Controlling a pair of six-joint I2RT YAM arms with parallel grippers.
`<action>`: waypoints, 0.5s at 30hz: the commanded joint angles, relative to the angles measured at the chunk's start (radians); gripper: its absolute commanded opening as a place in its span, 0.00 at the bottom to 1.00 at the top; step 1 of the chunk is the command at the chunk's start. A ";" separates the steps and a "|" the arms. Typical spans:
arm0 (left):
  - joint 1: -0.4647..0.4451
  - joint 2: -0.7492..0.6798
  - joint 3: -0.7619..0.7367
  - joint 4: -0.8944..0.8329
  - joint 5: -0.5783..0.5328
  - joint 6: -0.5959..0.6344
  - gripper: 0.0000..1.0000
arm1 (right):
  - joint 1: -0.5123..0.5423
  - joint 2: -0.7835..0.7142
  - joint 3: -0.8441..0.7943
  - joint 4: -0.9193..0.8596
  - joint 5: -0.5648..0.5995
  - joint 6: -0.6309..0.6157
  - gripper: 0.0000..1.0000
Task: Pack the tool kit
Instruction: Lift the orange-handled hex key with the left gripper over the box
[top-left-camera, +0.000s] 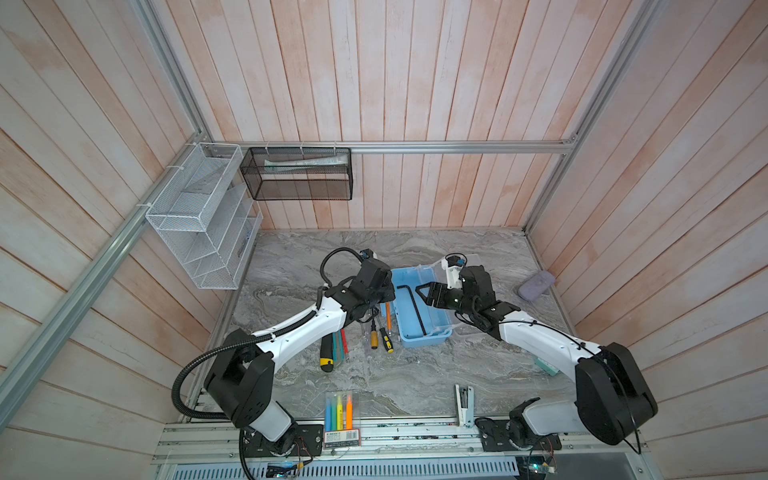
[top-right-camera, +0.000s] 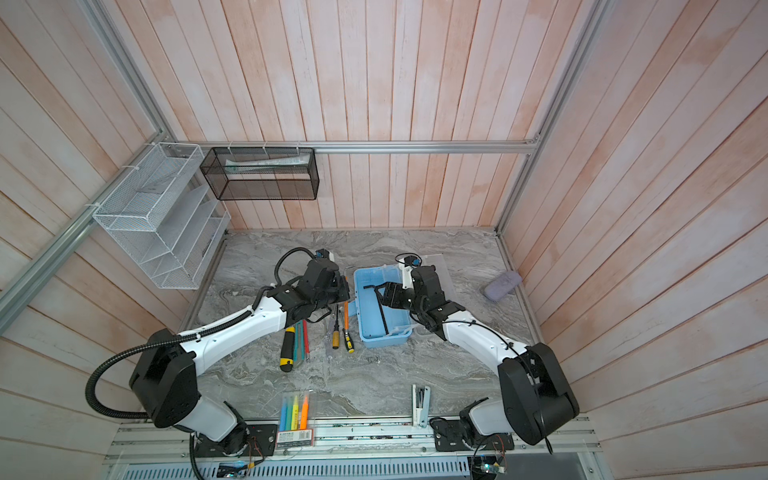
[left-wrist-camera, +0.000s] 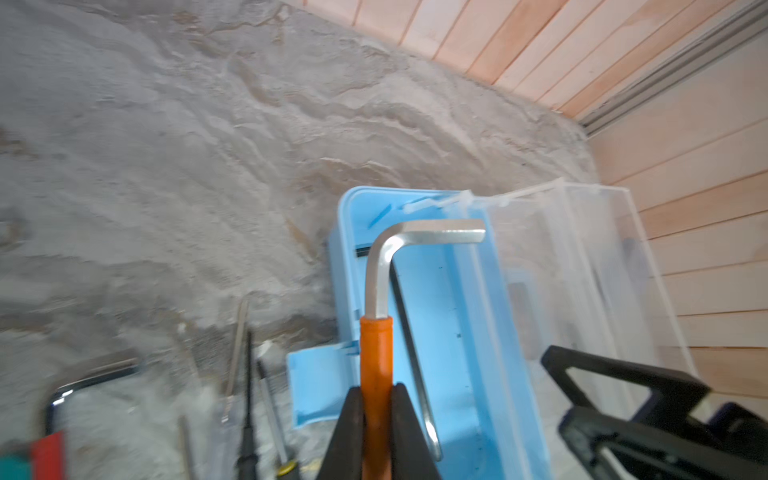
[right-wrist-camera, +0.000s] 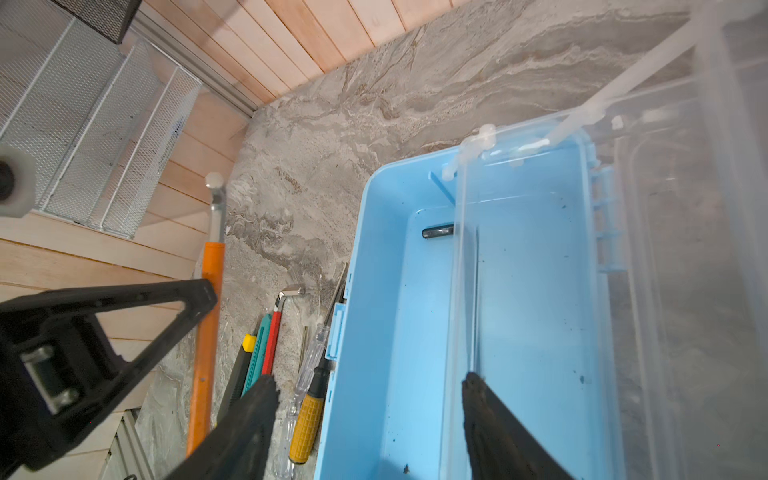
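Tool kit box (left-wrist-camera: 457, 311): left jaws clamp the orange-sleeved hex key (left-wrist-camera: 376, 353), which could snag the clear lid (left-wrist-camera: 582, 270); right jaws apart, seemingly astride it.

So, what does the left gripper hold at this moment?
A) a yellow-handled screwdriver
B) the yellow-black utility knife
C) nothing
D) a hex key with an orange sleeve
D: in the left wrist view the left gripper is shut on the orange sleeve of the hex key; the utility knife lies on the table.
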 joint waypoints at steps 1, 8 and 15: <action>-0.018 0.094 0.072 0.134 0.045 -0.060 0.00 | -0.006 -0.028 0.011 0.000 0.008 0.003 0.71; -0.023 0.236 0.178 0.134 0.033 -0.105 0.00 | -0.012 -0.046 -0.008 0.004 0.017 -0.009 0.71; -0.028 0.294 0.162 0.106 0.026 -0.135 0.00 | -0.025 -0.065 -0.036 0.005 0.019 -0.014 0.71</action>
